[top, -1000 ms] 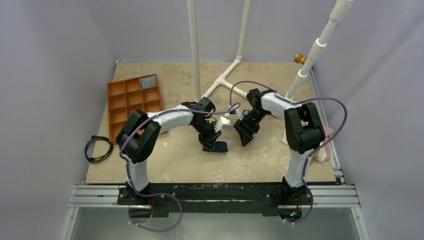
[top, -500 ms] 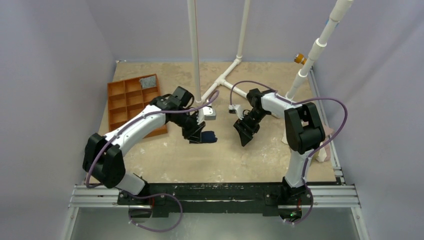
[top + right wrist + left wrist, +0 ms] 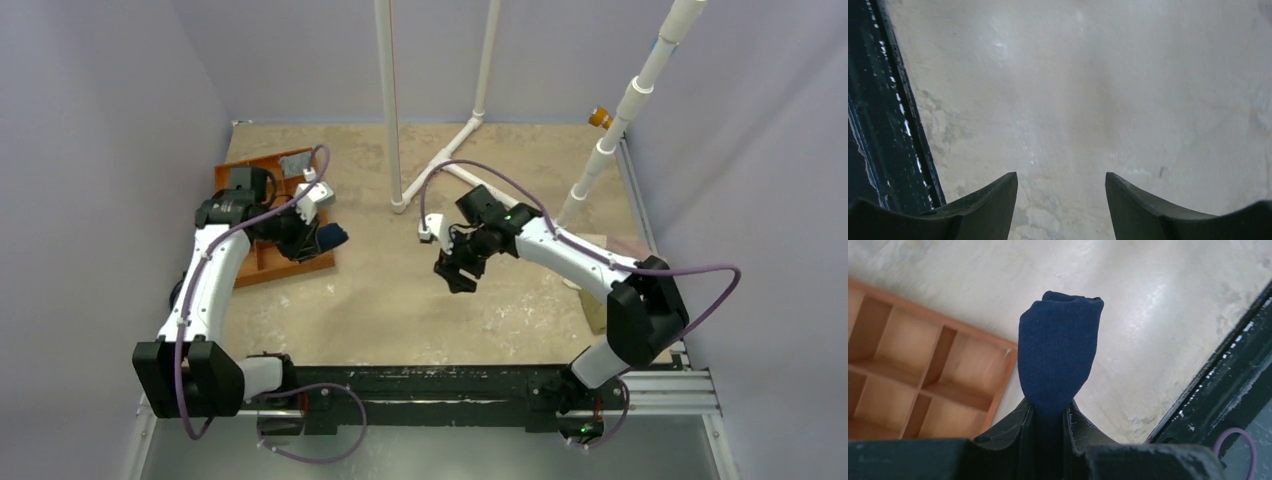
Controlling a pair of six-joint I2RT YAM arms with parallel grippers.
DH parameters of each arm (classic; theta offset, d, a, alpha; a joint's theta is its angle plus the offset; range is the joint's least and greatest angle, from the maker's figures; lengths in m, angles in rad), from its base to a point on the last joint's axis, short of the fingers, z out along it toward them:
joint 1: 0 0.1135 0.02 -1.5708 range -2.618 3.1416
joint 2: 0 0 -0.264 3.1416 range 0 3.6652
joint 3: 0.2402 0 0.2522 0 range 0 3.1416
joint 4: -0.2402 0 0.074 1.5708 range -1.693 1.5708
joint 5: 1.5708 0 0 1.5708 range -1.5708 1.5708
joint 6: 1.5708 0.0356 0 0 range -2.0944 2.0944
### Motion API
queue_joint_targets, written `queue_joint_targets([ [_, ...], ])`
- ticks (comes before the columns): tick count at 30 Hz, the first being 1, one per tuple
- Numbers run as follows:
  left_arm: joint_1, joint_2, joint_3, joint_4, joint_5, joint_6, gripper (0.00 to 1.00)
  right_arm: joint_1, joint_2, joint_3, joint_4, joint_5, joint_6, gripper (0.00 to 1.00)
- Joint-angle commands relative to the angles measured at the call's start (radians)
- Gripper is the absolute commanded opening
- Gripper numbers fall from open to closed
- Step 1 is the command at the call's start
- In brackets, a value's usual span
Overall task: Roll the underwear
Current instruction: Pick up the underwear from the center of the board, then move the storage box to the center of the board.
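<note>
Left wrist view shows the underwear (image 3: 1058, 350), a tight navy roll, clamped at one end in the left tool (image 3: 1050, 421), above the table (image 3: 1148, 315) beside the corner of the orange tray (image 3: 923, 385). It looks soft and light; a hold across the roll's middle should keep it wound. The right tool (image 3: 1061, 200) has its jaws apart, empty. The pale trim is hidden

The navy-blue rolled cloth underwear (image 3: 1058, 350) is one plain dark blue, finely ribbed; the orange compartment tray (image 3: 973, 360) beside it is an even warm orange; in the tray's far corner lies a grey speckled cloth (image 3: 296, 162); the beige tabletop (image 3: 1148, 75) around the tray is mottled with paler chalky patches; the left gripper (image 3: 1050, 412) and right gripper (image 3: 1060, 200) are matt black.
</note>
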Motion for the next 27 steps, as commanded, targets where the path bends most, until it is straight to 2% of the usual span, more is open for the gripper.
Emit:
queue_joint_targets([
  [1, 0.16, 0.018, 0.013, 0.022, 0.026, 0.053, 0.0, 0.158, -0.032, 0.02, 0.135, 0.113, -0.016, 0.63],
  [6, 0.302, 0.117, 0.112, 0.035, 0.035, -0.014, 0.0, 0.254, 0.061, 0.141, 0.268, 0.108, -0.019, 0.63],
  [8, 0.347, 0.144, 0.151, 0.026, 0.025, -0.057, 0.0, 0.279, 0.144, 0.259, 0.275, 0.1, -0.018, 0.62],
  [20, 0.557, 0.133, 0.259, -0.106, -0.052, -0.171, 0.0, 0.396, 0.718, 0.956, 0.109, 0.107, -0.075, 0.59],
  [27, 0.621, 0.123, 0.29, -0.169, -0.026, -0.142, 0.0, 0.43, 0.882, 1.144, 0.131, 0.135, -0.105, 0.58],
])
